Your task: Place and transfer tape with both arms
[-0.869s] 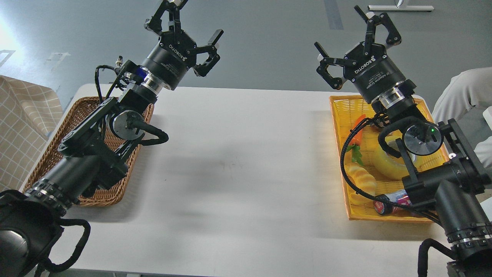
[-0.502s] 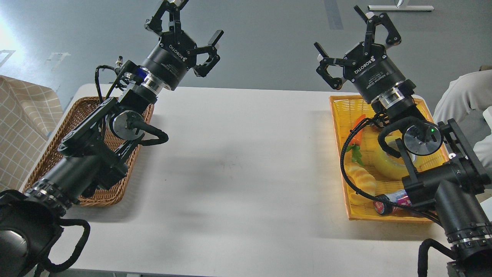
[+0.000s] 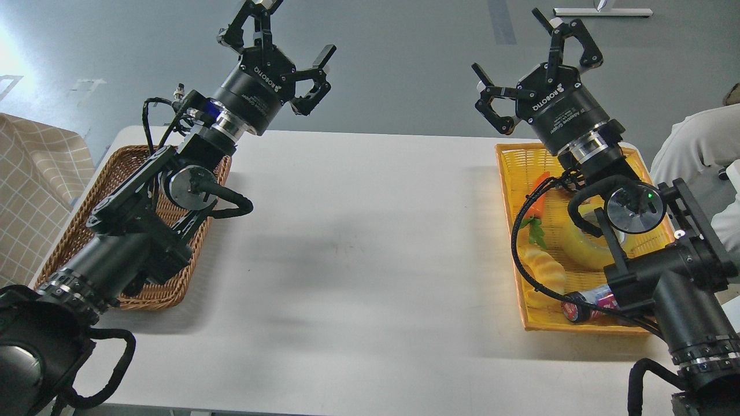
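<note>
Our L tool (image 3: 276, 36) & R tool (image 3: 535, 60) hang open, empty, above bench (image 3: 358, 242). Tape (image 3: 581, 247) lies in yellow tray (image 3: 509, 173), right.
</note>
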Controlling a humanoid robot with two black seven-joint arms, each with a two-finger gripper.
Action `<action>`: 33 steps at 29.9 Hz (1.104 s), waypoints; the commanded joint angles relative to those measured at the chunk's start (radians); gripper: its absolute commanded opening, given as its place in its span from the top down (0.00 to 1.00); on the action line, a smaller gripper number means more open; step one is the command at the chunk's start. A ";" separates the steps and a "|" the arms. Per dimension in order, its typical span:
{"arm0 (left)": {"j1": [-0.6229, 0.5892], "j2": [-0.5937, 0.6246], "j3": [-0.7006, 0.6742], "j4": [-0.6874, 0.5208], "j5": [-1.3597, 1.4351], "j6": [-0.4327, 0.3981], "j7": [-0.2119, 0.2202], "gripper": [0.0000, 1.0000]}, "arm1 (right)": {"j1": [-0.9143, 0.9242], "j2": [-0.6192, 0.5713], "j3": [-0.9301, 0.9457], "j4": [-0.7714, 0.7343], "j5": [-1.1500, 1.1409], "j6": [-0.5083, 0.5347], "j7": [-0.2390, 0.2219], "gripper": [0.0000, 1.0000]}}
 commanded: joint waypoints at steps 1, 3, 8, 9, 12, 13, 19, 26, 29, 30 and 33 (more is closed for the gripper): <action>0.001 0.000 0.001 0.000 0.000 0.000 0.000 0.02 | 0.000 -0.001 -0.001 0.000 0.000 0.000 0.000 0.00; 0.001 0.000 0.001 -0.001 0.000 0.000 0.000 0.02 | -0.001 -0.001 -0.001 0.001 0.000 0.000 0.000 0.00; -0.001 0.000 0.001 -0.001 0.000 0.000 0.000 0.02 | 0.000 -0.001 -0.001 0.001 0.000 0.000 0.000 0.00; -0.001 0.000 0.001 -0.001 0.000 0.000 0.000 0.02 | 0.000 -0.001 -0.001 0.001 0.000 0.000 0.000 0.00; -0.001 0.000 0.001 -0.001 0.000 0.000 0.000 0.02 | 0.000 -0.001 -0.001 0.001 0.000 0.000 0.000 0.00; -0.001 0.000 0.001 -0.001 0.000 0.000 0.000 0.02 | 0.000 0.001 -0.001 0.001 0.000 0.000 0.000 0.00; -0.001 -0.001 0.000 -0.003 0.000 0.000 -0.003 0.02 | -0.003 -0.001 -0.001 0.001 0.000 0.000 0.000 0.00; -0.001 -0.002 0.001 -0.001 0.000 0.000 -0.002 0.02 | -0.003 -0.001 -0.001 0.001 0.000 0.000 0.000 0.00; -0.001 -0.002 0.003 -0.001 0.000 0.000 -0.002 0.02 | 0.000 -0.001 -0.007 0.003 0.000 0.000 0.000 0.00; 0.001 -0.003 0.003 -0.001 0.000 0.000 -0.002 0.02 | 0.000 -0.002 -0.007 0.003 0.000 0.000 0.000 0.00; 0.001 -0.006 0.003 -0.001 0.000 0.000 -0.002 0.02 | 0.002 -0.007 -0.008 0.001 0.000 0.000 0.000 0.00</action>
